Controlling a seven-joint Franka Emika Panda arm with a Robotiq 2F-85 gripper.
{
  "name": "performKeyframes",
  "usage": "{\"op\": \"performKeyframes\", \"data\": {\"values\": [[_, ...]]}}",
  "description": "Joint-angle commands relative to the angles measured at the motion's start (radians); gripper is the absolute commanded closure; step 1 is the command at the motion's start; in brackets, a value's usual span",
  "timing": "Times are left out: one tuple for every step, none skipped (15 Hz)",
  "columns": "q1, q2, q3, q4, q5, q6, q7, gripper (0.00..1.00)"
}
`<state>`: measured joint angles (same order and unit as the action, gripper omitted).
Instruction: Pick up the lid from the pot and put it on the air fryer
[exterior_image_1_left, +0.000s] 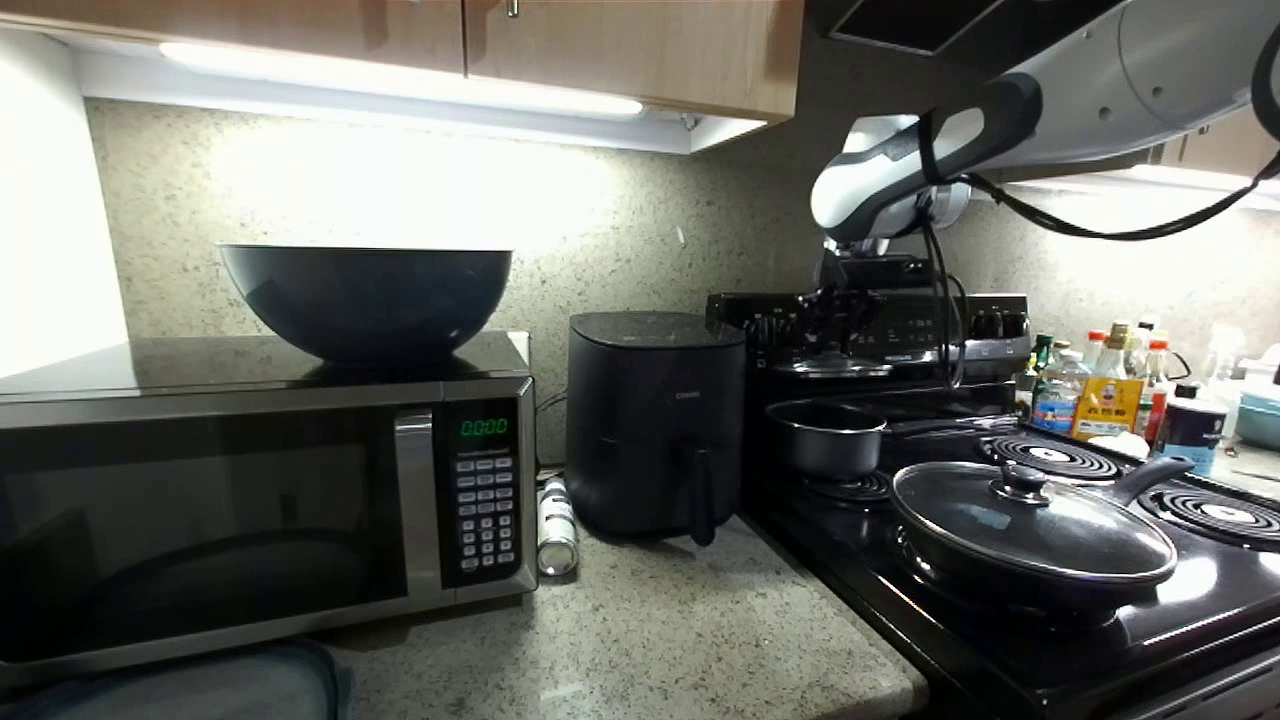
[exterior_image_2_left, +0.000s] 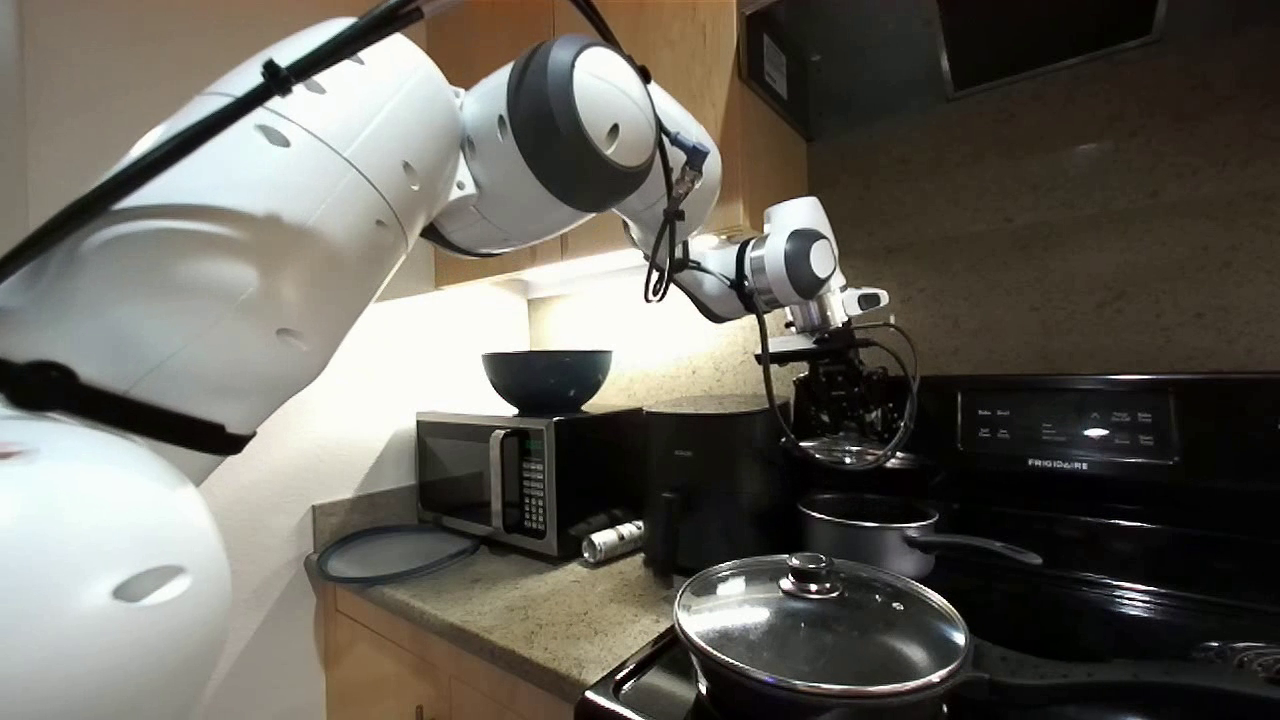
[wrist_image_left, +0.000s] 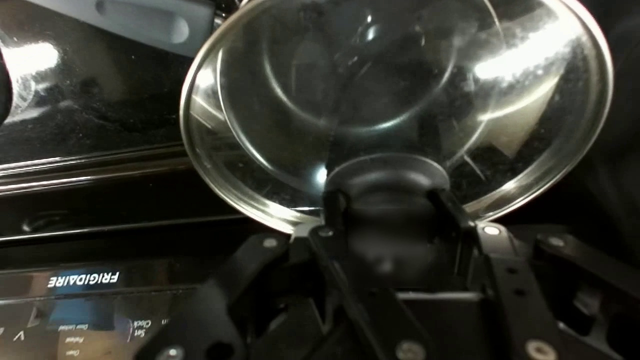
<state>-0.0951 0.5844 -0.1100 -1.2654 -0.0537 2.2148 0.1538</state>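
My gripper (wrist_image_left: 390, 200) is shut on the dark centre knob of the small round glass lid (wrist_image_left: 370, 95) in the wrist view. In both exterior views the lid (exterior_image_1_left: 832, 368) (exterior_image_2_left: 848, 454) hangs under the gripper (exterior_image_1_left: 835, 340) (exterior_image_2_left: 845, 425), apart from and above the small metal pot (exterior_image_1_left: 825, 447) (exterior_image_2_left: 868, 540). The pot is uncovered and stands on a rear stove burner with its long handle pointing away from the air fryer. The matte black air fryer (exterior_image_1_left: 655, 400) (exterior_image_2_left: 705, 490) stands beside the stove. The lid is beside it, a little lower than its top in an exterior view.
A wide dark pan with a big glass lid (exterior_image_1_left: 1035, 520) (exterior_image_2_left: 820, 625) sits on the stove front. The microwave (exterior_image_1_left: 250, 500) bears a large dark bowl (exterior_image_1_left: 370, 300). A spray can (exterior_image_1_left: 556, 530) lies by the air fryer. The wall cabinet (exterior_image_1_left: 630, 50) hangs above. Bottles (exterior_image_1_left: 1100, 390) stand beyond the stove.
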Motion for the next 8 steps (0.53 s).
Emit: {"op": "performKeyframes", "data": {"values": [[0.020, -0.135, -0.005, -0.117, -0.025, 0.049, -0.017, 0.77], [0.025, -0.157, -0.005, -0.130, -0.032, 0.054, -0.016, 0.77], [0.031, -0.177, -0.006, -0.145, -0.039, 0.058, -0.015, 0.77], [0.038, -0.198, -0.004, -0.160, -0.047, 0.055, -0.015, 0.77], [0.046, -0.215, -0.003, -0.175, -0.058, 0.056, -0.015, 0.77], [0.055, -0.232, -0.003, -0.187, -0.075, 0.055, -0.013, 0.77], [0.065, -0.249, -0.002, -0.198, -0.091, 0.061, -0.011, 0.77], [0.077, -0.265, 0.000, -0.209, -0.110, 0.065, -0.010, 0.77]]}}
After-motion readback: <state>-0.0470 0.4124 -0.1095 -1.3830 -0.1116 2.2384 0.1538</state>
